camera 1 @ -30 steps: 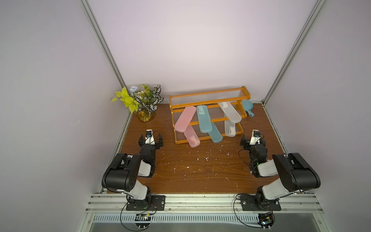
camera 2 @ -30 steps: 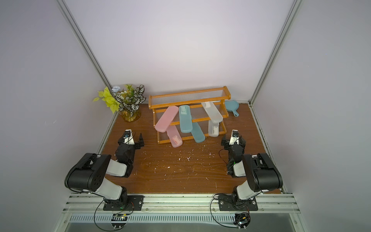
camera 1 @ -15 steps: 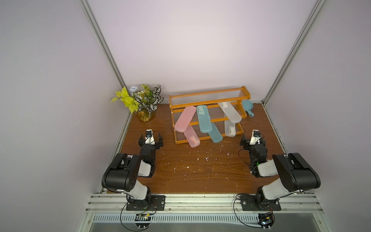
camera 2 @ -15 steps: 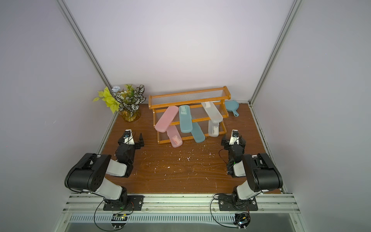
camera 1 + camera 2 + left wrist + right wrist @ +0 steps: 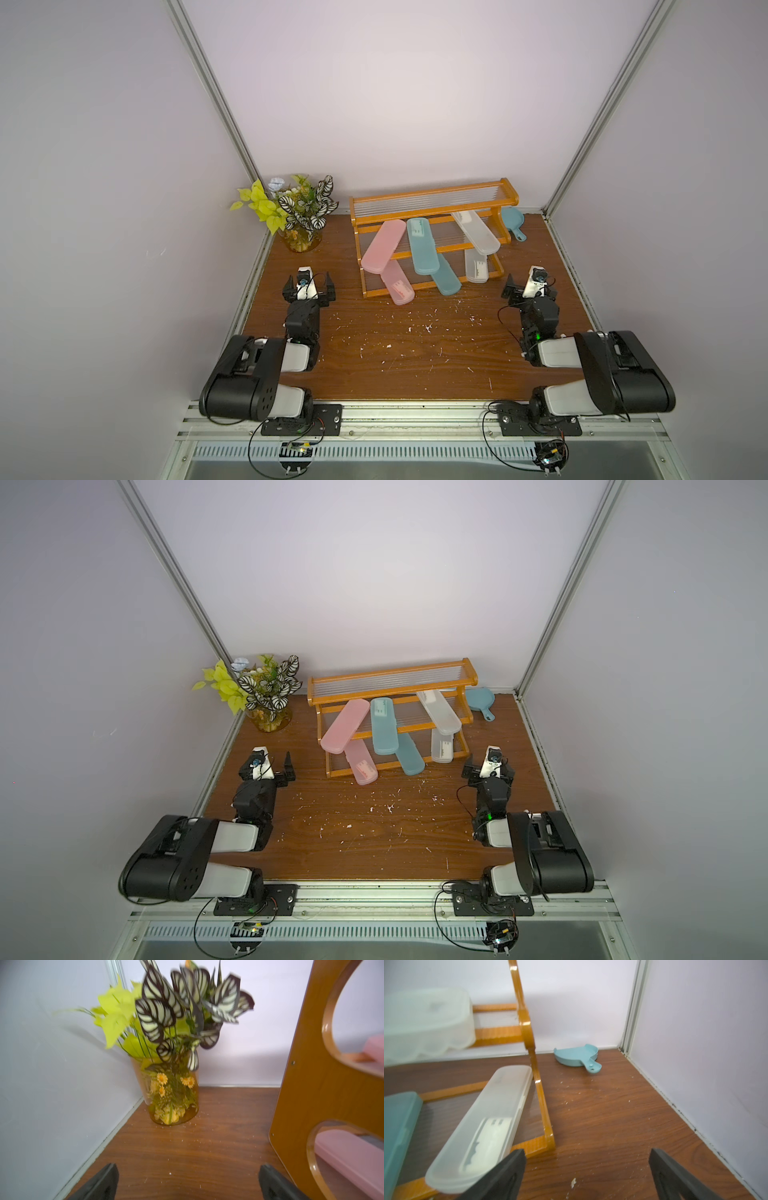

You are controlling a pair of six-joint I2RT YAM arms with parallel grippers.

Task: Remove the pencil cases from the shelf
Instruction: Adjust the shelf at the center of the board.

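Lying on the shelf (image 5: 432, 195), six pencil cases (image 5: 383, 246); left fingers (image 5: 101, 1184), right fingers (image 5: 508, 1176) spread, empty

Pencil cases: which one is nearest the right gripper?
The lower frosted clear case, on the shelf's bottom tier, right end, just ahead of the right gripper. The other clear case sits higher; the rest lie further left.

Both arms same build. Left arm (image 5: 249, 376), right arm (image 5: 619, 374): black rounded joint housings, white link covers. Left gripper (image 5: 308, 287), right gripper (image 5: 532, 287): black wedge fingers. White wrist camera (image 5: 304, 276) each, blue lens. Black screwed base plates (image 5: 301, 419) on aluminium rail (image 5: 415, 415). Loose black cables (image 5: 254, 455) loop to small circuit boards (image 5: 296, 449). Green LED (image 5: 537, 334) on right arm.
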